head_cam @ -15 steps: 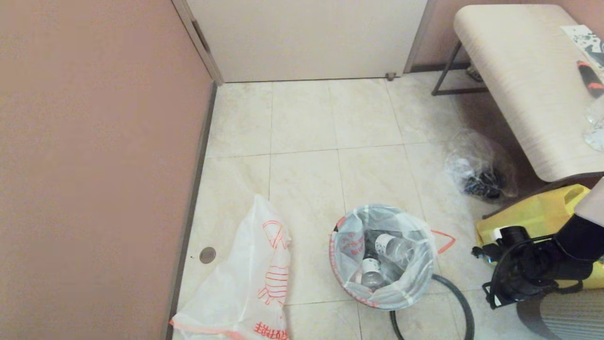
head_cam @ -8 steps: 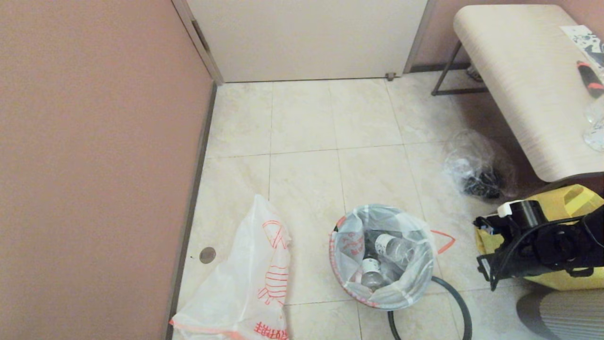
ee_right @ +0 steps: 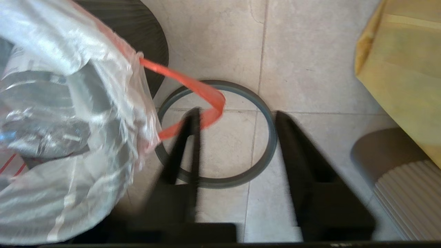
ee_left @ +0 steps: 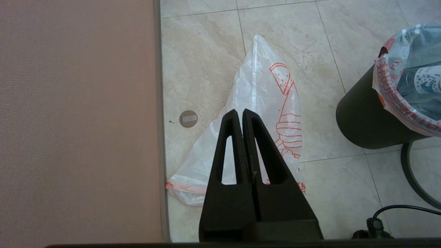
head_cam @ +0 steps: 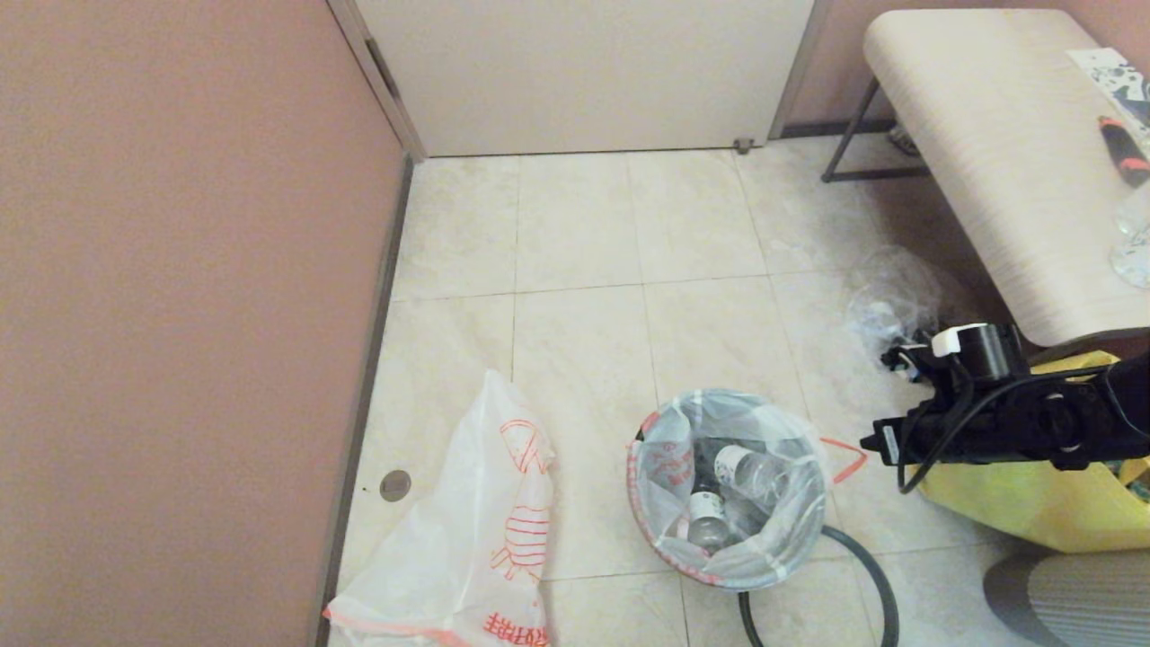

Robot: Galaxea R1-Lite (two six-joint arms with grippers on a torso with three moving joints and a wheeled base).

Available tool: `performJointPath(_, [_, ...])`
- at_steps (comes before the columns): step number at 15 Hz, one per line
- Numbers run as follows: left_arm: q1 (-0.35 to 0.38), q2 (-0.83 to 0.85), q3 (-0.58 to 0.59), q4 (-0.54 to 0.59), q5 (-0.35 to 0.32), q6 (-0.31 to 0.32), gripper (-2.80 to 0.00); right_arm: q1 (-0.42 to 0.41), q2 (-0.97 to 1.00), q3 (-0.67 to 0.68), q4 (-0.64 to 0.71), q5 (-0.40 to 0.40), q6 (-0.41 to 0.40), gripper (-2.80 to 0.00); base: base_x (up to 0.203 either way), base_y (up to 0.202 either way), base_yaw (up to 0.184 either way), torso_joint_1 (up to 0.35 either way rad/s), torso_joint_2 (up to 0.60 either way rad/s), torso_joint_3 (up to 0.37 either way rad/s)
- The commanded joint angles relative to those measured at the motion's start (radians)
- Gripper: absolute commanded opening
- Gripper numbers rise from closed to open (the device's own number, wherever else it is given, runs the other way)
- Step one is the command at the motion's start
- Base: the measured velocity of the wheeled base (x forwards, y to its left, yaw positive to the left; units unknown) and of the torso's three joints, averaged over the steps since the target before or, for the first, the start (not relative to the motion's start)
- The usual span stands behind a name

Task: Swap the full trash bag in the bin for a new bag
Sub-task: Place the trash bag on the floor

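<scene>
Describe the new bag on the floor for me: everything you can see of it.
The new bag is thin, limp, see-through white plastic with orange-red line drawings and characters and a pink-orange band along its hem. It lies crumpled and flat on the tile floor, tapering to a point at its far end, beside the wall and to the left of the bin, not touching it. It looks empty. The left gripper, fingers shut, hangs above it without touching.
</scene>
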Motion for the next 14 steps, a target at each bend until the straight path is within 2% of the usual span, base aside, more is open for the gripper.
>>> performJointPath(1, [0.0,0.0,0.005,-0.001,0.0,0.0,-2.8,0.0,0.054,-0.022,-0.004,0.0,-0.001,0.0,0.0,0.0,0.0,0.0,0.0,0.0])
performJointPath(6, [0.0,0.0,0.005,-0.001,-0.001,0.0,-2.8,0.012,0.147,-0.055,-0.012,0.006,0.006,0.0,0.0,0.0,0.0,0.0,0.0,0.0])
performJointPath(11, [0.0,0.0,0.005,-0.001,-0.001,0.0,-2.8,0.012,0.258,-0.162,-0.014,0.005,0.064,0.0,0.0,0.0,0.0,0.0,0.0,0.0])
performJointPath(12, [0.0,0.0,0.005,-0.001,-0.001,0.0,-2.8,0.012,0.269,-0.187,-0.012,0.004,0.072,-2.8,0.0,0.0,0.0,0.0,0.0,0.0])
performJointPath(14, [0.0,0.0,0.005,-0.001,-0.001,0.0,-2.8,0.014,0.261,-0.19,-0.01,0.005,0.076,-2.8,0.0,0.0,0.0,0.0,0.0,0.0])
